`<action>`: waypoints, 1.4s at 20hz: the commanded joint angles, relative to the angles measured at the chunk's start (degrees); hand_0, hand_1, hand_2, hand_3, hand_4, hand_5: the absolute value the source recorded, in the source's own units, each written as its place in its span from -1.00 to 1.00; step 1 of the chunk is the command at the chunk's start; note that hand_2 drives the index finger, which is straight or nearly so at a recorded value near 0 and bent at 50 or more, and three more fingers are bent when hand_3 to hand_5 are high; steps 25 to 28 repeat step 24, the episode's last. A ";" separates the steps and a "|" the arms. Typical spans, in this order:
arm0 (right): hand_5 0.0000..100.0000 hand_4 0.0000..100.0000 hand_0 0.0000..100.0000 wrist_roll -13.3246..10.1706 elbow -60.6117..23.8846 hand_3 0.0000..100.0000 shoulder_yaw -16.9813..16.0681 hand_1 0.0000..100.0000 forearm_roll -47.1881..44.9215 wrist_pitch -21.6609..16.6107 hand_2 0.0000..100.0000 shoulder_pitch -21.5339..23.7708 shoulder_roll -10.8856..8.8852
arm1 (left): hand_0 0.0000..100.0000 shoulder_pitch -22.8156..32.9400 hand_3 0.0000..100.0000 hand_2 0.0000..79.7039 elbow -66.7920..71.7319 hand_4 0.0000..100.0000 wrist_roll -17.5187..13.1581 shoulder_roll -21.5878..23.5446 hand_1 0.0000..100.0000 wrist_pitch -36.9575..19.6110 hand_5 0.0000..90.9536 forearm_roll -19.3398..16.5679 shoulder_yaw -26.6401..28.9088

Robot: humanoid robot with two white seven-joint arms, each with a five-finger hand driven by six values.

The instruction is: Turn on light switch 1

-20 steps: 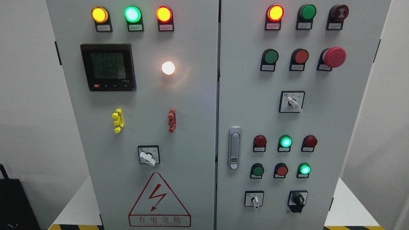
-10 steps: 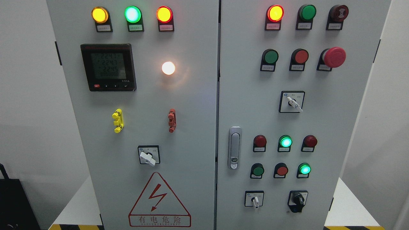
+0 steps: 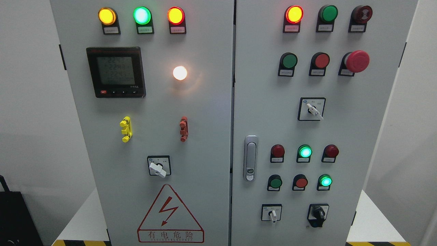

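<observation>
Cabinet front, head view, read left to right. Neither of my hands shows, so I cannot tell how their fingers stand. Over the last second only the meter (image 3: pixel 115 72) digits have flickered. No lamp or knob has altered, so the task stands as it did. On the left door (image 3: pixel 205 143) the white-handled knob (image 3: pixel 158 168) points down and right. Its label is too small to say whether it is light switch 1. The round white lamp (image 3: pixel 180 72) glows, which would fit a light already on, or one unrelated. Bare panel surrounds the knob, with the yellow clip (image 3: pixel 125 128) and red clip (image 3: pixel 183 128) above, the warning triangle (image 3: pixel 170 214) just below, and the door handle (image 3: pixel 250 158) well to its right.
</observation>
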 commanded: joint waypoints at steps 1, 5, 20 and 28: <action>-1.00 -1.00 -1.00 0.04 0.00 -1.00 0.01 -1.00 0.00 -0.06 -1.00 0.00 0.01 | -0.19 -2.02 -0.95 -1.00 18.00 -0.81 0.28 0.12 -0.35 4.51 -1.00 -1.49 -0.28; -1.00 -1.00 -1.00 0.04 0.00 -1.00 0.01 -1.00 0.00 -0.06 -1.00 0.00 0.01 | -0.13 -4.48 -1.00 -1.00 21.86 -1.00 0.37 0.38 -0.61 4.60 -1.00 -1.58 -1.86; -1.00 -1.00 -1.00 0.04 0.00 -1.00 0.01 -1.00 0.00 -0.06 -1.00 0.00 0.01 | -0.12 -4.75 -1.00 -1.00 22.75 -1.00 0.19 0.03 -0.79 4.34 -1.00 -1.67 -4.24; -1.00 -1.00 -1.00 0.04 0.00 -1.00 0.01 -1.00 0.00 -0.06 -1.00 0.00 0.01 | -0.12 -4.75 -1.00 -1.00 22.66 -1.00 0.45 0.03 -0.80 4.16 -1.00 -1.67 -4.59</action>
